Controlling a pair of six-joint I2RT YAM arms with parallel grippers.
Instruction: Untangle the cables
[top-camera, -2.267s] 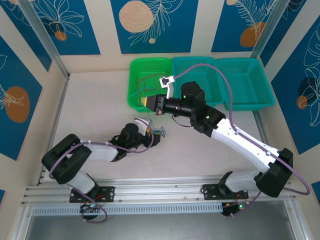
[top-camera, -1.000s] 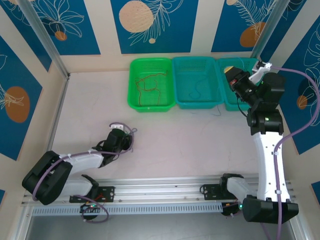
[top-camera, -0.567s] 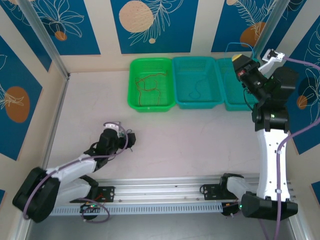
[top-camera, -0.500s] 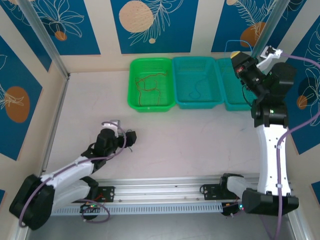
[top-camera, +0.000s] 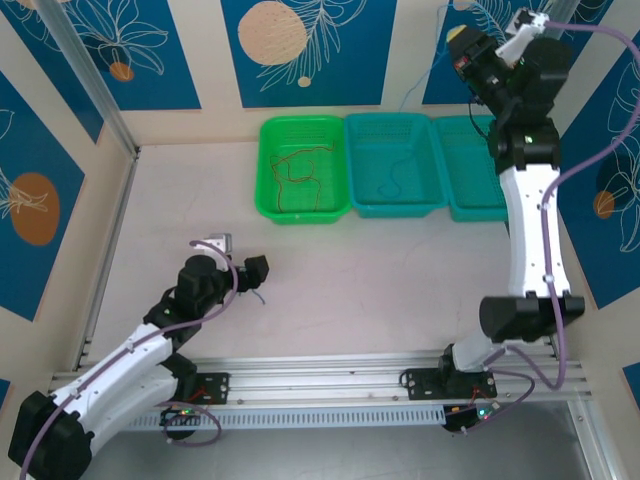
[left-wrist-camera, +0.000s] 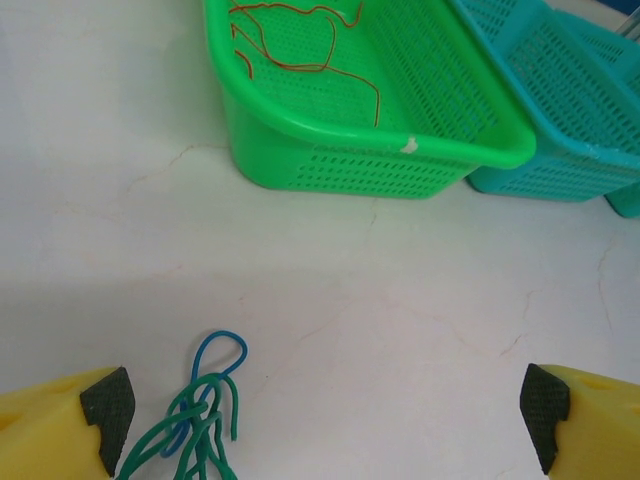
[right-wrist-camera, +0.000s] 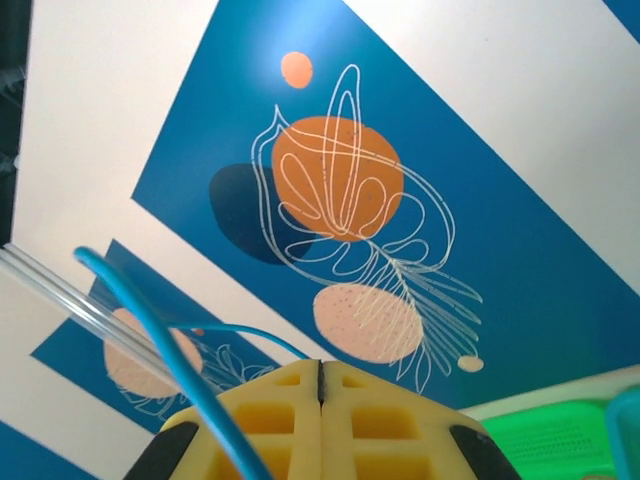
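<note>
Right fingers (right-wrist-camera: 380, 400), pressed together on a limp blue cable (right-wrist-camera: 150, 322), hold it high. Left fingers (left-wrist-camera: 50, 425), spread wide, hover over a green-and-blue knot (left-wrist-camera: 195, 420) on the tabletop (left-wrist-camera: 400, 300), feather-light and probably best pinched at its free blue loop (left-wrist-camera: 220, 336).

Pale worktop (top-camera: 380, 270) enclosed by cream walls (top-camera: 208, 60) with blue panels (top-camera: 345, 75) of orange discs and white leaf outlines. Metal posts (top-camera: 88, 78) at its far corners; an aluminium rail (top-camera: 320, 372) along its near edge.
</note>
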